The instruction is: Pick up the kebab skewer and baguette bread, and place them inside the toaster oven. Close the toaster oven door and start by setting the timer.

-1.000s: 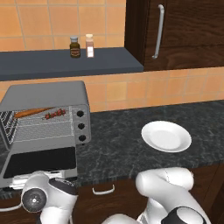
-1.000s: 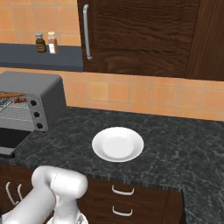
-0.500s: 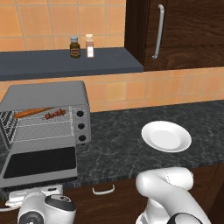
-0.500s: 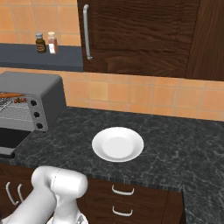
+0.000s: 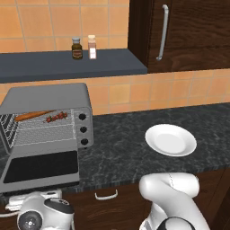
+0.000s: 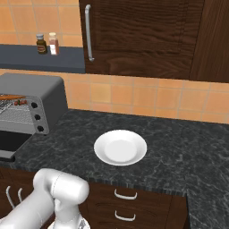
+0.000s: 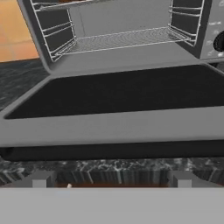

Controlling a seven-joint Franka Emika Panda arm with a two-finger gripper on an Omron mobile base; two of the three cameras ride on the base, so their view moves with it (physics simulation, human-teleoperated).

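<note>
The end effector [image 7: 111, 181] sits low at the near edge of the counter [image 5: 134, 152], its two fingertips [image 7: 41, 178] standing wide apart and released, with nothing between them. Seen from the hand, it faces the toaster oven door [image 7: 113, 109], which lies folded down flat and open just beyond the tips; the door's grey front edge [image 7: 109, 151] runs across beyond the fingertips, though whether it touches them is hard to tell from this angle. In the left base view the hand shows as a white shape [image 5: 33, 202] below the near edge of the open door [image 5: 40, 168].

The toaster oven [image 5: 49, 119] stands at the left end of the counter, against the orange tiled wall. Inside it, on the wire rack [image 5: 45, 130], the baguette bread [image 5: 32, 115] lies to the left and the kebab skewer [image 5: 56, 117] just to its right, both up near the top of the cavity. Three black knobs [image 5: 83, 129] run down the oven's right front.

To the right of the oven, well apart from it, an empty white plate [image 5: 170, 140] rests on the dark speckled counter. Above, a dark shelf [image 5: 67, 65] carries two small bottles [image 5: 84, 47] side by side, a brown one on the left and a paler one on the right. A dark wooden cabinet [image 5: 188, 31] with a long metal handle hangs to the right of the shelf, and drawers [image 6: 125, 205] with small handles sit beneath the counter.
</note>
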